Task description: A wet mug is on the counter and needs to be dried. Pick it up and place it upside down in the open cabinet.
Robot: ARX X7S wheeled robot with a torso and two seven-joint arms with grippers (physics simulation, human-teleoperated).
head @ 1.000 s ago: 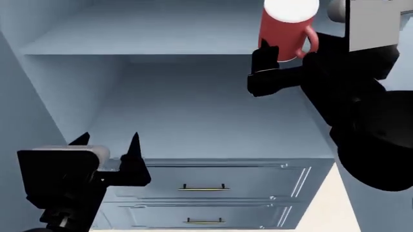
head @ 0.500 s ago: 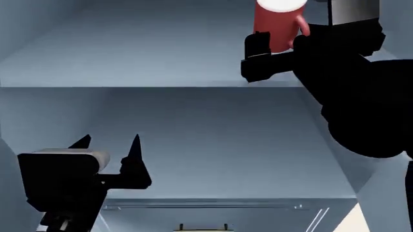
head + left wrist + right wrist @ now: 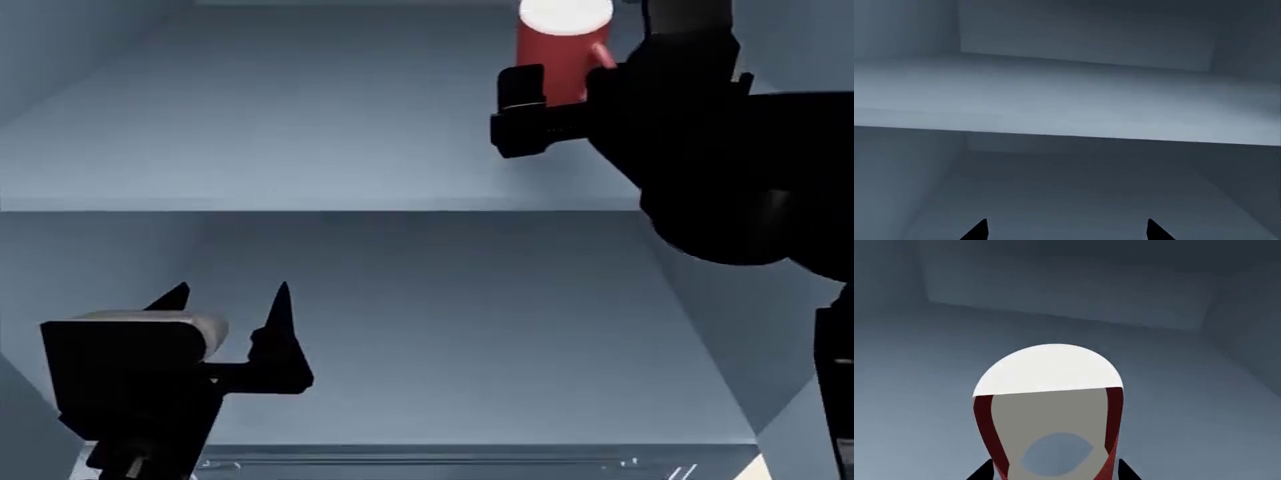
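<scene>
The red mug (image 3: 561, 55) is held high at the top of the head view with its white end facing up, over the upper shelf (image 3: 267, 140) of the open cabinet. My right gripper (image 3: 554, 95) is shut on the mug's lower body, with one black finger (image 3: 521, 100) showing on its left side. In the right wrist view the mug (image 3: 1051, 405) fills the gap between the right gripper (image 3: 1054, 472) tips, with the shelf and the cabinet's back wall (image 3: 1067, 295) behind it. Whether the mug touches the shelf cannot be told. My left gripper (image 3: 224, 300) stands open and empty before the lower shelf (image 3: 441, 340). The counter is out of view.
The upper shelf's front edge (image 3: 334, 210) runs across the head view. The left wrist view shows the left gripper (image 3: 1066, 231) facing that shelf (image 3: 1067, 105) and the space under it. The cabinet's side walls (image 3: 67, 60) close in both sides. The top of a panelled front (image 3: 427, 462) shows at the bottom.
The head view has risen, so the shelves sit lower in frame and the drawer fronts have nearly left it. The right gripper has carried the mug further in over the upper shelf. The left gripper looks unchanged.
</scene>
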